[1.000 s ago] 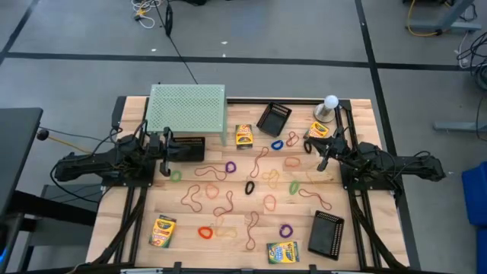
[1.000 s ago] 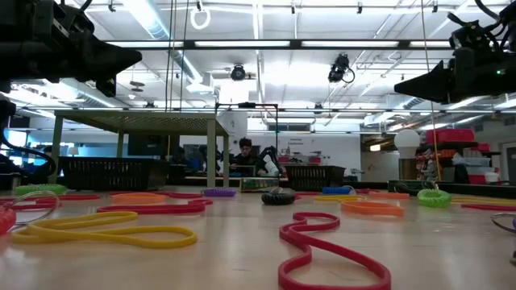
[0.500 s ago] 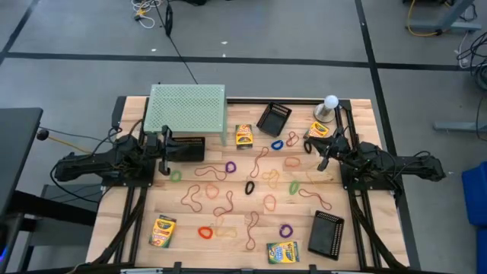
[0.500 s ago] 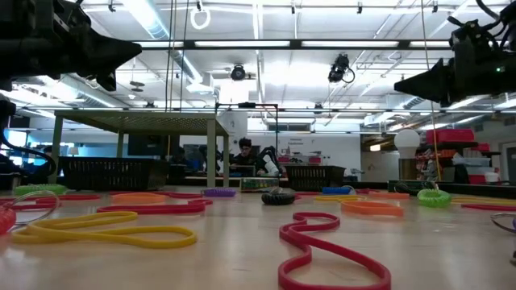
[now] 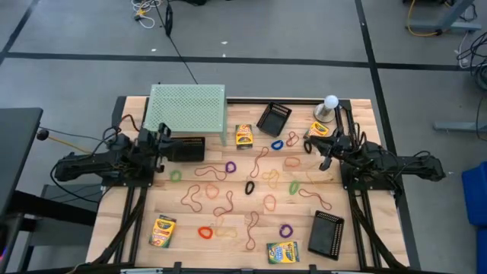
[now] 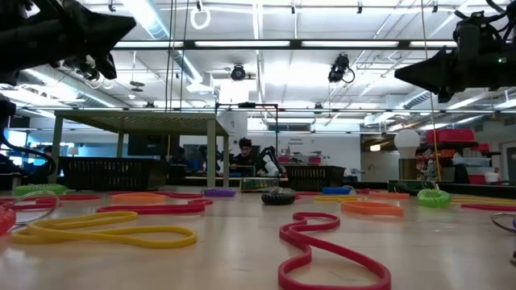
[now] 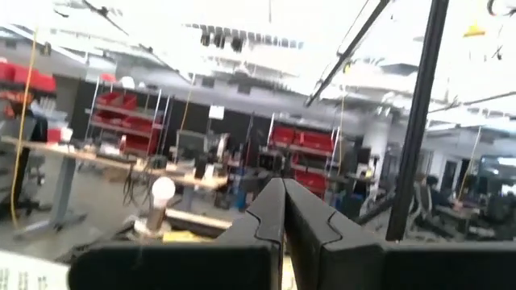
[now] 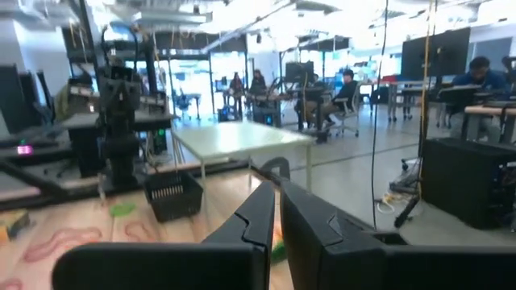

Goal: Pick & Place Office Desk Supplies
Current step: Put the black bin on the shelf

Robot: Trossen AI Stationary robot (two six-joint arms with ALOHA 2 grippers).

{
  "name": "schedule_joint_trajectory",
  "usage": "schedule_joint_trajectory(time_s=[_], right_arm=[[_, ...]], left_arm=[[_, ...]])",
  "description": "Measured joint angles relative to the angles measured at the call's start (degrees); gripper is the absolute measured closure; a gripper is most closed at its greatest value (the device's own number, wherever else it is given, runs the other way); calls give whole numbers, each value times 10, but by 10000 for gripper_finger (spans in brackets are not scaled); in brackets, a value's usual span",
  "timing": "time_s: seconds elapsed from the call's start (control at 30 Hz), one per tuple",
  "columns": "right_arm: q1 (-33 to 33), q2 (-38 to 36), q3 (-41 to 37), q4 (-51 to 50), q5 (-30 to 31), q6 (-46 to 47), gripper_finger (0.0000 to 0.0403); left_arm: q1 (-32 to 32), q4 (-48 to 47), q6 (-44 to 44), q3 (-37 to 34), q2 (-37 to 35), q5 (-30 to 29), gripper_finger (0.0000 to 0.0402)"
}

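High view shows us both dark arms raised at the table's side edges, which we read as a ready pose, nothing picked yet. Our left gripper (image 5: 163, 142) hangs with its fingers pressed together and empty, just beside the black rectangular mesh tray (image 5: 185, 148) under the pale green perforated stand (image 5: 186, 109). Our right gripper (image 5: 326, 154) has its fingers (image 8: 266, 211) nearly together, a thin gap between them, and we see nothing held; it sits near the small yellow-and-green crayon box (image 5: 317, 131) by the white globe on a grey base (image 5: 328, 106).

Between the arms, the thin coloured rubber bands (image 5: 230, 167) lie scattered loose over the wooden table (image 5: 357, 107), none in a container. Two more black mesh trays, one at the far edge (image 5: 274, 119) and one at the near right (image 5: 327, 233), look empty. Three further crayon boxes lie on the wood: far centre (image 5: 243, 135), near left (image 5: 163, 231), near centre (image 5: 282, 252). We judge the sorting has barely begun.
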Motion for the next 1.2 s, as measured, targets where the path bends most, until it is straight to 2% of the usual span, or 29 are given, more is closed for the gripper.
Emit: schedule_joint_trajectory(time_s=[0.17,0.43,0.5,0.73,0.9,1.0,1.07,1.2], right_arm=[[-1,0,0,26,0,-4,369],[-1,0,0,44,0,-37,369],[-1,0,0,51,0,-40,369],[-1,0,0,84,0,-82,369],[-1,0,0,117,-7,-92,369],[-1,0,0,127,-9,-92,369],[-1,0,0,126,-9,-92,369],[-1,0,0,126,-9,-92,369]], left_arm=[[0,50,-52,0,0,-55,392],[0,75,-30,0,0,-232,392],[0,74,-30,0,0,-229,392],[-7,79,-14,0,20,-120,392],[-26,93,-39,28,68,-101,392],[-47,60,-71,58,117,-77,392],[-66,12,-84,84,163,-86,392],[-122,-47,-50,144,270,-165,392]])
